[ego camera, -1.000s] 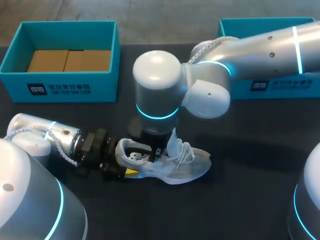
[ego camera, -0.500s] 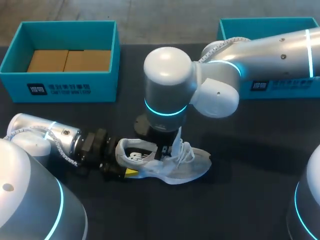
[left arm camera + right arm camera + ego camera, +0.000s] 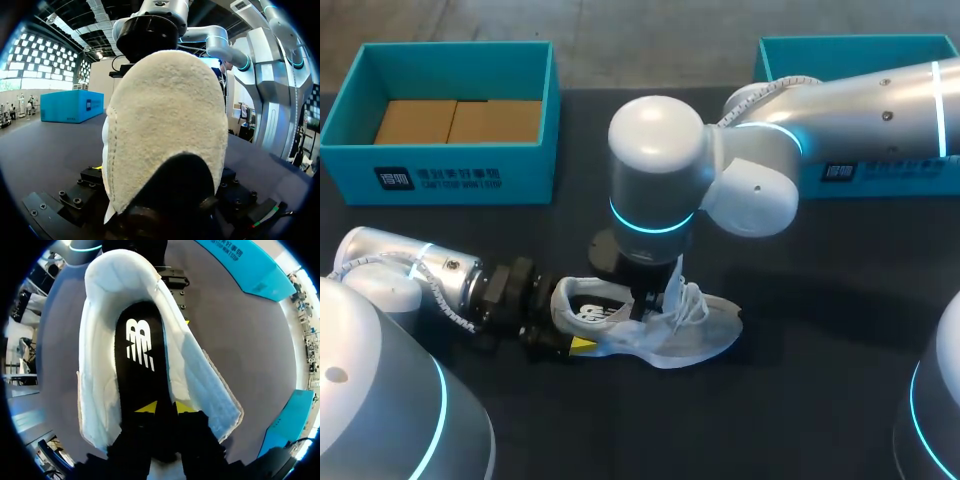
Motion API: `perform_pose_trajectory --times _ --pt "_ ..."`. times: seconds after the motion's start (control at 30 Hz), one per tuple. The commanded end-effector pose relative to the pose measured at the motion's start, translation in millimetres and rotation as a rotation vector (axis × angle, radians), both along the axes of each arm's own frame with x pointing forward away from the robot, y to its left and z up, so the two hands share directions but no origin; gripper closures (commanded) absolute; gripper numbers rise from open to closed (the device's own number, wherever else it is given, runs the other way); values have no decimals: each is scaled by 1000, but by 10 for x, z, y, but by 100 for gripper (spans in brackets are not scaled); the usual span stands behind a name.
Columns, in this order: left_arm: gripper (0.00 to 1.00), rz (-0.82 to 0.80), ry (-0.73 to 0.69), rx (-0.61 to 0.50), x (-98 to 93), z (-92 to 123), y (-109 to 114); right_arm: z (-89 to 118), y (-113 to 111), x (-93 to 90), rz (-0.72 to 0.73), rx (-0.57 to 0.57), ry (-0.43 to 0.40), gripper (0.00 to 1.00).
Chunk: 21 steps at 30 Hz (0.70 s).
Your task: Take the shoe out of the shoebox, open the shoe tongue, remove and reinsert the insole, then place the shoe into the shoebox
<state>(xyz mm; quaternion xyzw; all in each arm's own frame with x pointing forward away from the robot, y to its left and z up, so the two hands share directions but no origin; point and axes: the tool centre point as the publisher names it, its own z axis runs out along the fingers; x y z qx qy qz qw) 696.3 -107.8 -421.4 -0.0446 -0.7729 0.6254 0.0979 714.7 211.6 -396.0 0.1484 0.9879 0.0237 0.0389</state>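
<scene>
White sneaker [image 3: 692,335] lay on the dark tabletop [image 3: 800,400]. Left hand [image 3: 575,341] clamped on its heel, which blocked most of that wrist view. Right hand [image 3: 655,298] stood inside the opening over the black insole [image 3: 140,355]; could not tell whether it gripped.

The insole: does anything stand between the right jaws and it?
Nothing visible does. The right jaws are inside the opening of the shoe, directly over the black insole. Its surface ahead of them lies bare, and the white lining only flanks it.
</scene>
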Motion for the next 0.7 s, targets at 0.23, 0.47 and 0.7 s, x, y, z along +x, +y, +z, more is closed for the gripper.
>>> perform_pose_trajectory --times 0.23,0.47,0.7 --pt "100 -1 0 0 5 -19 11 -147 -20 47 2 -7 43 77" --pt "100 -1 0 0 5 -19 11 -262 -30 72 1 -8 72 75" --pt "100 -1 0 0 5 -19 11 -373 -26 36 -1 -2 147 72"
